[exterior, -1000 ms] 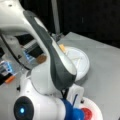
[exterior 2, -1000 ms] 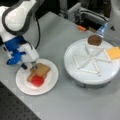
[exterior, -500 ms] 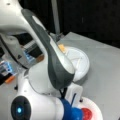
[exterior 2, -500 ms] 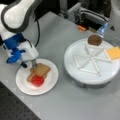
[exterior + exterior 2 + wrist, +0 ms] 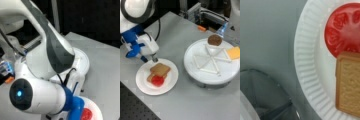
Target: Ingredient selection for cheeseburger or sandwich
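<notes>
**Toast set over tomato on the plate, hand hanging just above**

Grey table (image 5: 182, 105) fills both front views, with a dark backdrop and some equipment along a front view's top. On the table, toward a front view's left, sits a round white paper plate (image 5: 143, 86) carrying the sandwich (image 5: 157, 74): a tan-brown toast square (image 5: 160, 69) lies on top, tilted, with another toast edge (image 5: 150, 78) showing under it and a red tomato disc (image 5: 158, 80) poking out at the side nearer the bottom. The wrist view shows the same plate rim (image 5: 306, 75), the tomato (image 5: 345, 27) and the toast (image 5: 348, 85) overlapping the tomato's edge.

Toward a front view's right stands a round white divided tray (image 5: 202, 75), its ribs splitting it into wedges. A dark brown patty disc (image 5: 214, 39) rests on the rim near the top, and a yellow cheese square (image 5: 233, 52) lies at the tray's right edge.

The hand (image 5: 148, 58), on the white and blue arm (image 5: 135, 45), hangs over the plate's upper left rim, just beside the toast; it holds nothing, and its jaws are apart. In a front view the arm (image 5: 50, 62) blocks most of the scene.
</notes>
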Controlling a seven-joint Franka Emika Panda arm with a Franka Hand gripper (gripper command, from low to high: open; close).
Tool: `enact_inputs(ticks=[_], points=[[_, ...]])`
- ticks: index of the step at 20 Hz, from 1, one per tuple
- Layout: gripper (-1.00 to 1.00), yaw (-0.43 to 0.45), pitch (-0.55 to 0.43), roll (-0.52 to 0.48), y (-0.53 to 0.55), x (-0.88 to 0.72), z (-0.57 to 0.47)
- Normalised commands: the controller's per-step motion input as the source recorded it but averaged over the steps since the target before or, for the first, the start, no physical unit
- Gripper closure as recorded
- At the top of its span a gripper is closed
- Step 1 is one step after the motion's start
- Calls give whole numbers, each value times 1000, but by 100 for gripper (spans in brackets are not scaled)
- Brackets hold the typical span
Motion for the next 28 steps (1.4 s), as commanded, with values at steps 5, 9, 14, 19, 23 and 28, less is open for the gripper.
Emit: enact_inputs(ticks=[5, 9, 14, 19, 23, 28], points=[[-100, -92, 33, -747, 621, -20, 214], [-100, -125, -35, -682, 518, -41, 156], [-100, -36, -33, -604, 402, -209, 183], [-100, 43, -35, -425, 385, -368, 124], [-100, -14, -68, -249, 288, -423, -79], [-100, -25, -143, -219, 153, -463, -155]])
